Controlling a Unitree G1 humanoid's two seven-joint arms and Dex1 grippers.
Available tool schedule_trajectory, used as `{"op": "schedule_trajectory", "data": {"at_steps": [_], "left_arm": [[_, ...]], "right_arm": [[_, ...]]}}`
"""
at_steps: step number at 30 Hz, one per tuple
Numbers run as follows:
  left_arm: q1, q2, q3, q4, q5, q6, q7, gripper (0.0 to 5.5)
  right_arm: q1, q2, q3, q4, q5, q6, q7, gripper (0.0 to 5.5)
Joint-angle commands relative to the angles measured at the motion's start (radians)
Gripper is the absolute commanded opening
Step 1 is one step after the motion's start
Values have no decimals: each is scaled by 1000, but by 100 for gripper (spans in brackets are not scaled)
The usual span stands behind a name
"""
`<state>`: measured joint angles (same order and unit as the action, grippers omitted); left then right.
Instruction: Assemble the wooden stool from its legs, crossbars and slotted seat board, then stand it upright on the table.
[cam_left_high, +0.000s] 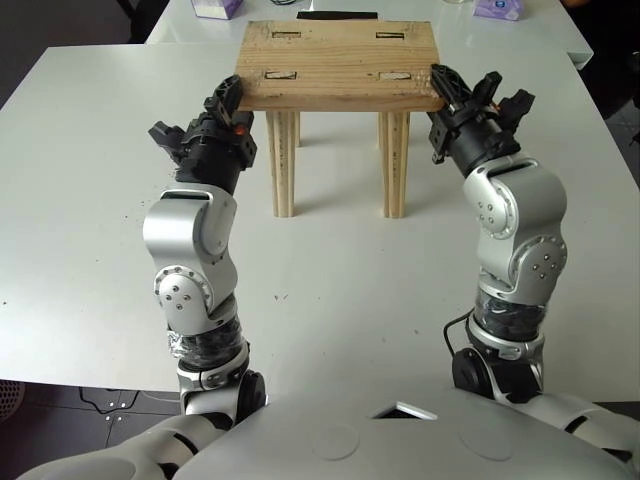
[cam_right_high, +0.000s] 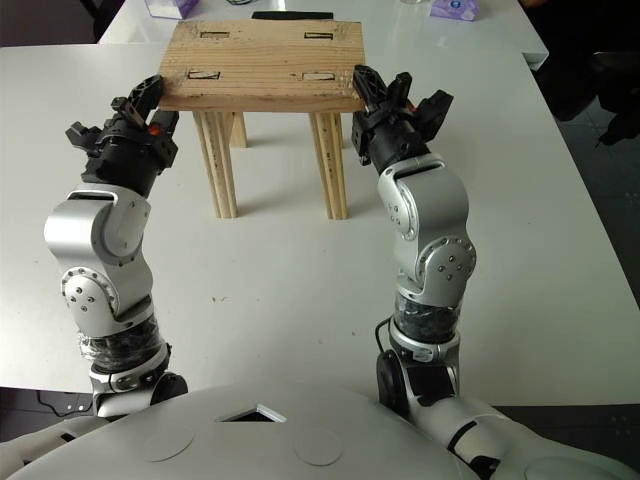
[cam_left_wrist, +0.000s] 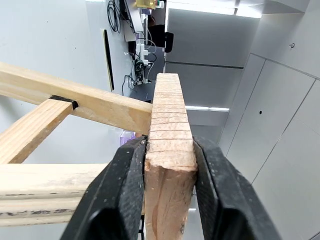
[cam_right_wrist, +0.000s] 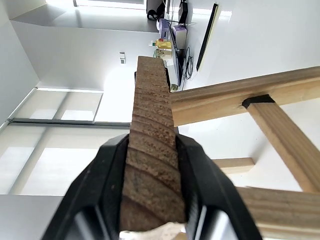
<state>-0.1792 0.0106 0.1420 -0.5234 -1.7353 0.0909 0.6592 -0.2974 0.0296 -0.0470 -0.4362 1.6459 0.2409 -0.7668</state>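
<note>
Squarely between both hands (cam_left_high: 230, 97) (cam_left_high: 447, 88): upright stool (cam_left_high: 340, 62)

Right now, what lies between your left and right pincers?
The pale wooden slotted seat board: left pincer clamps one end, right pincer the other, per the left eye view.

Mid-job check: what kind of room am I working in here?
Most likely an office or lab workroom: large white tables, what look like tissue boxes on the far one, and, in the left wrist view, tangled cables near grey cabinet doors.
</note>
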Motion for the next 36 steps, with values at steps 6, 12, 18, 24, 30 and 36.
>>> {"op": "schedule_trajectory", "data": {"at_steps": [6, 12, 18, 24, 30, 36], "left_arm": [[0, -40, 20, 27, 102, 29, -59, 130], [-41, -60, 28, 5, 126, 32, -73, 229], [-92, -21, 55, -8, 154, 47, -65, 314], [-101, 253, 112, 43, 432, 168, -127, 337], [-20, 393, 60, 164, 859, 176, -247, 337], [85, 316, -142, 406, 1309, 29, -313, 337]], "right_arm": [[61, -6, 3, 45, -115, 50, 39, 130], [0, 17, -32, 31, -124, 40, 62, 252], [-101, 4, -96, 46, -151, 27, 95, 334], [-211, -242, -130, 196, -539, 58, 200, 398], [-196, -342, -58, 409, -942, 64, 251, 398], [-47, -334, 250, 504, -1439, -51, 306, 398]]}}
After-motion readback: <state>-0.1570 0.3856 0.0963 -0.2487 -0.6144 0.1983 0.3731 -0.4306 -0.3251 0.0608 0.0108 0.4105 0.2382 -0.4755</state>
